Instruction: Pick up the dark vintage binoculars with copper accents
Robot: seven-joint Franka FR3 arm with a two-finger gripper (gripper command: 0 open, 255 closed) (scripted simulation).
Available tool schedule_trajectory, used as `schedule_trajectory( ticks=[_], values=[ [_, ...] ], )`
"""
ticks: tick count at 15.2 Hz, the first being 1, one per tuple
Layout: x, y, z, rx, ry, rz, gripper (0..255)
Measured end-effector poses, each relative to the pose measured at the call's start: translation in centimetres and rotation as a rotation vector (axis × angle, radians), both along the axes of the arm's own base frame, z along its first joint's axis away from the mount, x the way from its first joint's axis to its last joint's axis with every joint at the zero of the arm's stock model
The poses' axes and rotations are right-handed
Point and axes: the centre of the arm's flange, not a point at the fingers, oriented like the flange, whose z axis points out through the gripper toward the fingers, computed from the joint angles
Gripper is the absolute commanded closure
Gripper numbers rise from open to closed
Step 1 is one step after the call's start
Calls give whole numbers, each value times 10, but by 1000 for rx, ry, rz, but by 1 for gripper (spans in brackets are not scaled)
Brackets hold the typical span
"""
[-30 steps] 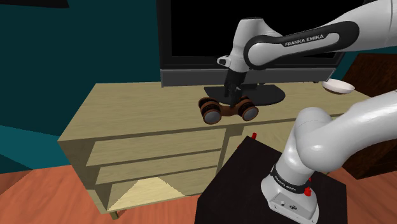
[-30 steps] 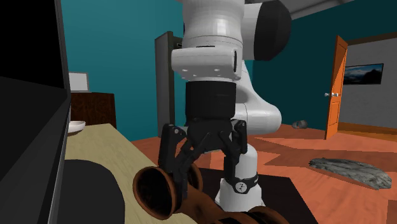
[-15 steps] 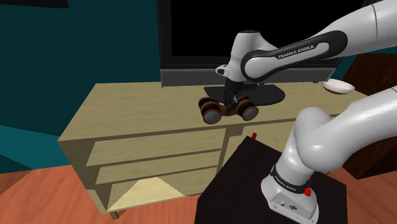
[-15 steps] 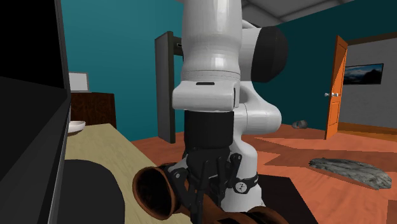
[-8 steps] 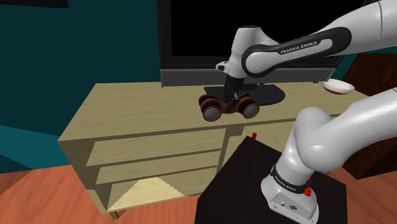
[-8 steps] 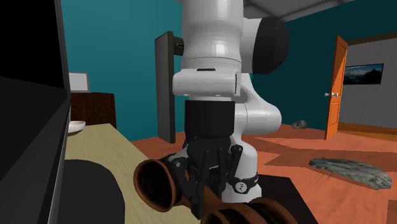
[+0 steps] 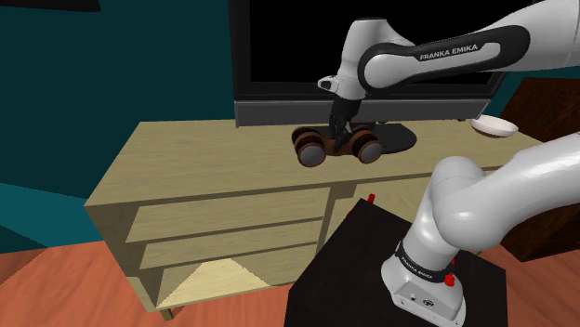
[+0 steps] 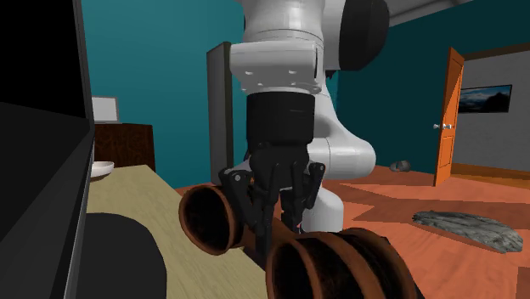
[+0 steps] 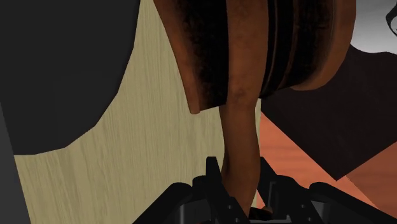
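Observation:
The binoculars (image 7: 335, 146) are dark with copper-brown ringed barrels and hang a little above the light wooden cabinet top (image 7: 204, 163), in front of the television's base. My black gripper (image 7: 341, 133) comes down from above, shut on the thin bridge between the two barrels. In the second exterior view the gripper (image 8: 272, 208) clasps the binoculars (image 8: 208, 219) between the two wide lens ends, which face the camera. In the wrist view the fingers (image 9: 213, 172) press against the copper bridge of the binoculars (image 9: 240, 146), with one barrel looming ahead.
A large black-screened television (image 7: 362, 46) stands on an oval black base (image 7: 395, 137) just behind the binoculars. A white bowl (image 7: 493, 125) sits at the cabinet's far end. The cabinet has open shelves below. My black stand (image 7: 344, 269) is beside it.
The gripper came down, shut on the binoculars' bridge, and has since risen, lifting the binoculars off the cabinet top.

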Motion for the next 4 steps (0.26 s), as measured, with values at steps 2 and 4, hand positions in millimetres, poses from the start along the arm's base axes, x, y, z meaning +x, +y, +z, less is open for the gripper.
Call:
schedule_trajectory(
  ticks=[2,4],
  values=[
    [1,-1,12,0,0,0,255],
    [1,-1,20,0,0,0,255]
  ],
)
